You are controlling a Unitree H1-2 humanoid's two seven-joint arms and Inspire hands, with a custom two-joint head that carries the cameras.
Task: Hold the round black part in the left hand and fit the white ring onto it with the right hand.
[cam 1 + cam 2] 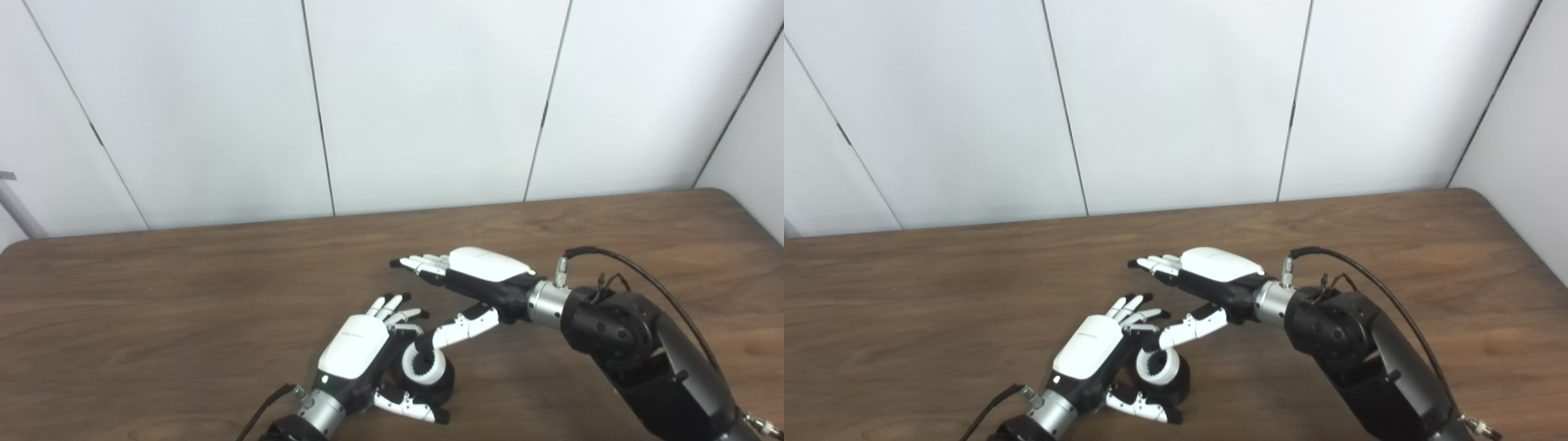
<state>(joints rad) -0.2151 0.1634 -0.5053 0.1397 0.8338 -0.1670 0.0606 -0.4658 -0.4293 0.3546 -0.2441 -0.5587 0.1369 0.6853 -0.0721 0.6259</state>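
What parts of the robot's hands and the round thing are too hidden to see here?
- Round black part: its left side is hidden by the left hand in both eye views.
- White ring: it sits on the black part; whether it is fully seated is too small to tell.
- Right hand: its palm faces down, hidden in both views; its thumb tip reaches the ring, contact unclear.
- Both arms: cut off by the bottom edge.
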